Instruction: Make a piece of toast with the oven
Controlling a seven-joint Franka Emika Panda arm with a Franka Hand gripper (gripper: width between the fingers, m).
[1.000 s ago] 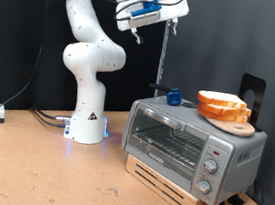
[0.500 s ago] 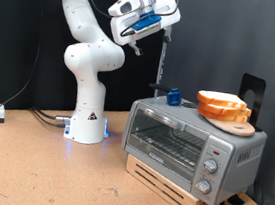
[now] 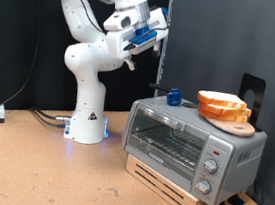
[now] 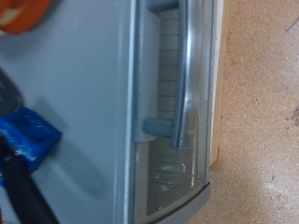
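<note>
Piece of toast (image 3: 221, 100): three alike slices lie stacked on a round wooden board (image 3: 234, 122) on top of the oven, toward the exterior view's right.
End effector (image 3: 135, 42): raised in the air, well above and to the exterior view's left of the oven, touching nothing; its fingers are fully open.
Oven (image 3: 192, 148): door closed, bar handle (image 4: 188, 70) across the glass, knobs on its right panel, standing on a slatted wooden stand on the desk (image 3: 58, 178).
Blue object (image 3: 175, 95): on the oven top, just beside the board.
</note>
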